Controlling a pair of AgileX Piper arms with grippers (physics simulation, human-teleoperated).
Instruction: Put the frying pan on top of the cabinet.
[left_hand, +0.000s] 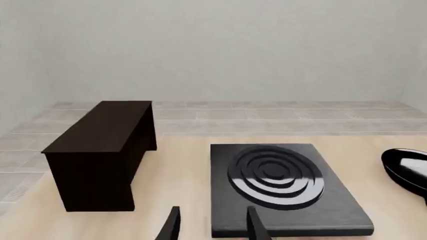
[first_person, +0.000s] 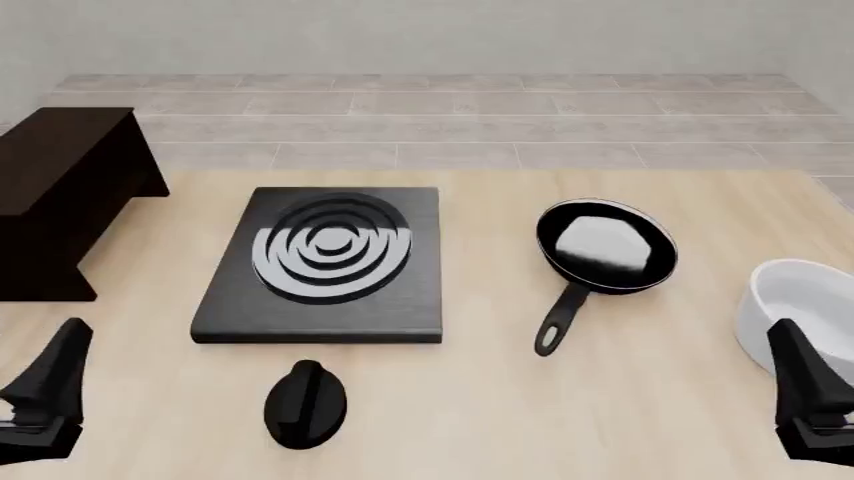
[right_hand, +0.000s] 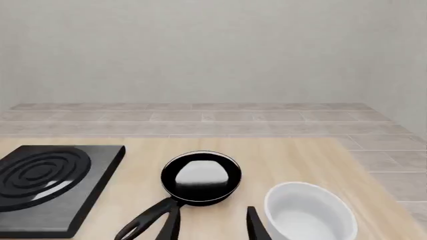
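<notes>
The frying pan (first_person: 607, 245) is a small black pan with a glossy whitish inside, lying on the table right of centre, its handle (first_person: 561, 320) pointing toward me. It also shows in the right wrist view as the frying pan (right_hand: 201, 177). The dark brown cabinet (first_person: 67, 190) stands at the far left, its flat top bare; the left wrist view shows the cabinet (left_hand: 103, 150) too. My left gripper (first_person: 54, 385) hovers open at the near left, well short of the cabinet. Just as open and holding nothing, my right gripper (first_person: 801, 385) sits at the near right, nearer than the pan.
A flat black stove plate (first_person: 327, 260) with concentric rings lies between cabinet and pan. A black knob (first_person: 306, 403) rests in front of it. A white bowl (first_person: 801, 310) stands at the right, close to my right gripper. Beyond the table's far edge lies a tiled floor.
</notes>
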